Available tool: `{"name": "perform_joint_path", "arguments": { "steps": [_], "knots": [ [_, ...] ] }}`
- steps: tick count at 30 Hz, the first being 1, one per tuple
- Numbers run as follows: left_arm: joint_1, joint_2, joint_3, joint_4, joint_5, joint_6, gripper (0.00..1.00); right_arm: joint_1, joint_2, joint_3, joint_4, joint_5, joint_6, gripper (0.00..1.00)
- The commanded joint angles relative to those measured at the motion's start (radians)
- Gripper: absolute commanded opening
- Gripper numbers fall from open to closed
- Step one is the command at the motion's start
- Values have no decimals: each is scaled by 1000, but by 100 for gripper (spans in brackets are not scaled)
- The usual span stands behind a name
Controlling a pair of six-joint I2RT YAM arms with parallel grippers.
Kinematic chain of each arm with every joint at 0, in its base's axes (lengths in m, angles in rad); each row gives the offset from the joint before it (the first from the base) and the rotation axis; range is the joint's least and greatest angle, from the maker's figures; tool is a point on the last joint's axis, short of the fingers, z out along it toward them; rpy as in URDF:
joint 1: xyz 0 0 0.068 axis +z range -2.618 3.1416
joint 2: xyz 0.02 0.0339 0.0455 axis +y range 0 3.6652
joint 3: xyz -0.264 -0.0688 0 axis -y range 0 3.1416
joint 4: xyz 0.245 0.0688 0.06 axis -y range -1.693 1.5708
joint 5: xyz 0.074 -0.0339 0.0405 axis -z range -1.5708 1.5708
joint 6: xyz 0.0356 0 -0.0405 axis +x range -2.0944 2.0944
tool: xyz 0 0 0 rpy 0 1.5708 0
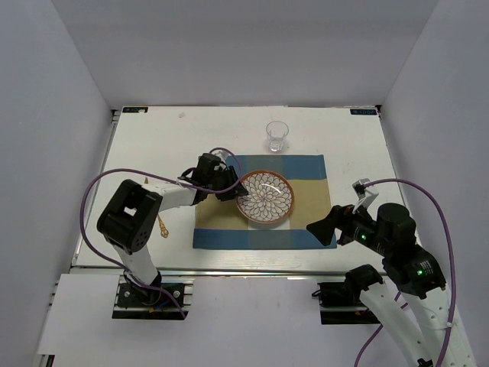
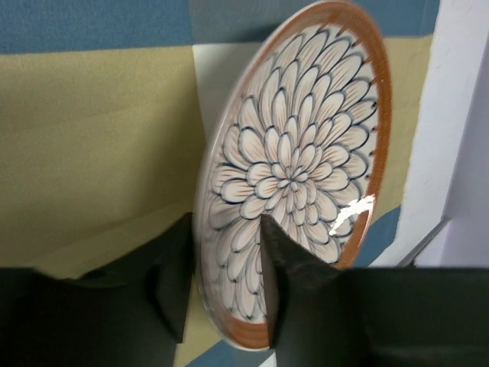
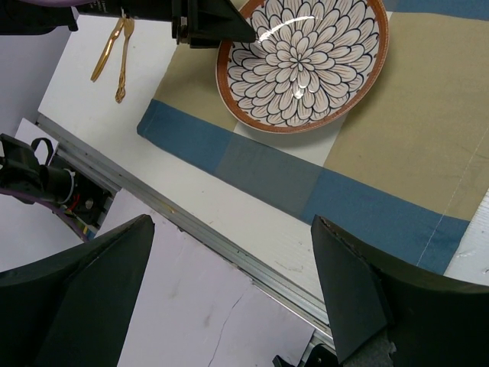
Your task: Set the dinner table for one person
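Setting down the orange-rimmed petal-patterned plate (image 1: 264, 197).
My left pincer (image 2: 224, 225) is straddling its rim, grip unclear; next, releasing cleanly.

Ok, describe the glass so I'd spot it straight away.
Start at the white table, then the blue-and-tan striped placemat in its middle. Just beyond the mat's far edge, standing on bare tabletop, is the glass: clear and upright, the only see-through thing, unlike the patterned plate on the mat.
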Motion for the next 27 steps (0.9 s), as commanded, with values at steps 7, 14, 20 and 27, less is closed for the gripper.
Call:
{"name": "perform_joint_path", "arguments": {
  "steps": [7, 14, 20, 27],
  "knots": [
    [-14, -156, -22, 5, -57, -43, 98, -3, -11, 2, 11, -7, -16, 89],
    [-14, -244, -10, -325, -300, -109, 98, -3, -17, -9, 28, 0, 3, 89],
    [-14, -346, -12, -567, -529, -215, 98, -2, -12, -63, 89, -17, 48, 89],
    [-1, -421, 44, -875, -742, -362, 98, 0, 61, -152, 246, -66, 111, 89]
  ]
}}
